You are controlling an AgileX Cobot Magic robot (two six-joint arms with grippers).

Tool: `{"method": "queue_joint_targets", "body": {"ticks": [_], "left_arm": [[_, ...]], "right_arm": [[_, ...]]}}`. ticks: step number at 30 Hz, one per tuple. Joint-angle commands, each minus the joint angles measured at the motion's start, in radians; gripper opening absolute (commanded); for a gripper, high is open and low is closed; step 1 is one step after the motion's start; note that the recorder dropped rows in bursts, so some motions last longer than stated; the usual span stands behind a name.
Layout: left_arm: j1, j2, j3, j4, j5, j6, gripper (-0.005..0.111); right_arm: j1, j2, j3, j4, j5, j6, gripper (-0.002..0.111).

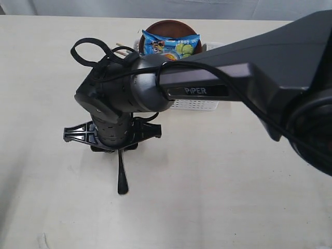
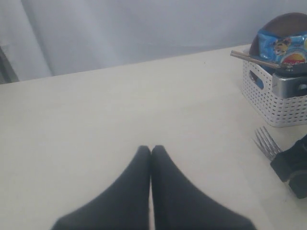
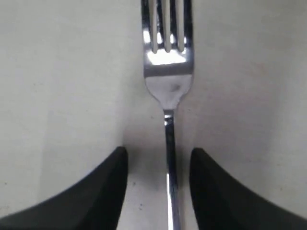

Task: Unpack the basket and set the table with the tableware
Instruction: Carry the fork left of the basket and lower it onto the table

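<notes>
Fork (image 3: 168, 86) lies flat on the desk (image 1: 218, 181) near the basket (image 1: 194, 105), its handle running between the right fingers (image 3: 96, 196). These stand parted, clear of it on both sides and holding nothing. The left fingers (image 2: 136, 191) are pressed together and empty. The handle sits nearer one finger, so a sideways drift while lifting away could nudge or spin the fork. The chips packet (image 1: 168, 44) lying atop the basket's contents may snag later picks.
</notes>
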Motion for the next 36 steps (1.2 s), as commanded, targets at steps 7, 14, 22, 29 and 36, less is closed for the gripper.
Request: {"method": "queue_joint_targets", "body": {"ticks": [7,14,22,29,36], "left_arm": [[0.002,-0.003,0.002,-0.001,-0.006,0.0,0.0],[0.002,-0.003,0.002,-0.001,-0.006,0.0,0.0],[0.002,-0.003,0.002,-0.001,-0.006,0.0,0.0],[0.002,-0.003,0.002,-0.001,-0.006,0.0,0.0],[0.002,-0.003,0.002,-0.001,-0.006,0.0,0.0]], "right_arm": [[-0.004,0.011,-0.076,-0.027,0.088,-0.075,0.045],[-0.006,0.011,-0.141,0.013,0.181,-0.173,0.039],[-0.058,0.043,-0.141,0.155,0.191,-0.305,0.038],[-0.063,0.076,-0.141,0.15,0.204,-0.35,0.038],[-0.063,0.091,-0.141,0.155,0.197,-0.353,0.014]]}}
